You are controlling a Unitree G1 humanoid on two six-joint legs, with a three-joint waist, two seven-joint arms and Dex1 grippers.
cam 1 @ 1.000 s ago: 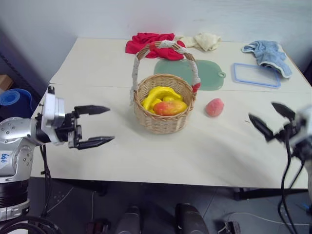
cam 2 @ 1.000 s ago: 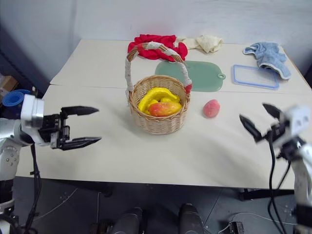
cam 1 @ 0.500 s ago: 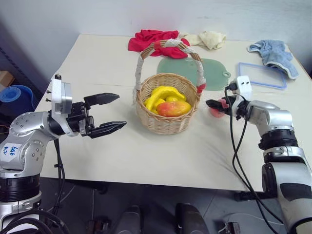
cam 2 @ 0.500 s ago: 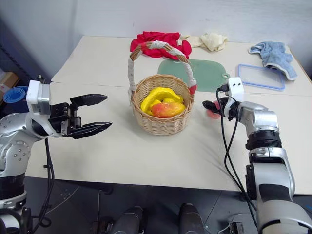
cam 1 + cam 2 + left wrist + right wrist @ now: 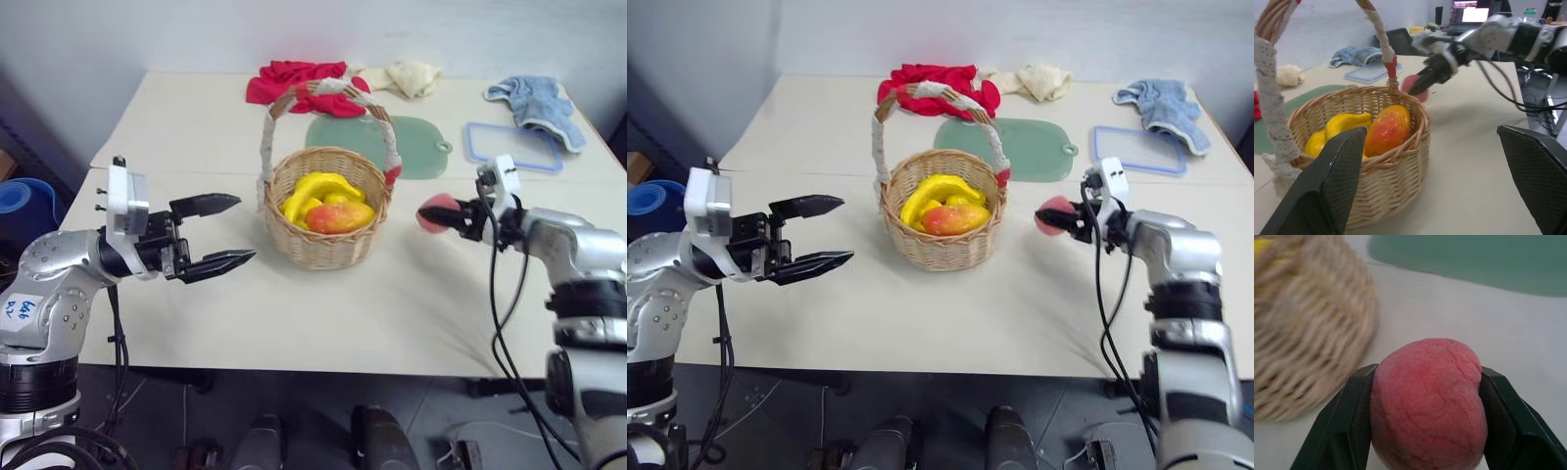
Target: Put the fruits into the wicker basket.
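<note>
Your main risk lay at the basket [image 5: 327, 201]: the tall handle [image 5: 323, 93] arched across the opening, and the bowl already held the banana [image 5: 318, 186] and a mango [image 5: 340, 216]. Coming in level from the side, you could have clipped the rim or handle and shoved or tipped the basket. Letting go too early would have sent the peach [image 5: 1428, 400] rolling off across the surface [image 5: 323, 304]. The round fruit could also have squirted out if the squeeze was off-centre.

Your right hand [image 5: 443, 214] had its 2 fingers [image 5: 1347, 426] pinched on the peach, 1 on each flank, just to the right of the basket. The fruit was lifted clear.

Your left hand [image 5: 217, 234] hung spread wide and held nothing, left of the basket and apart from it.
</note>
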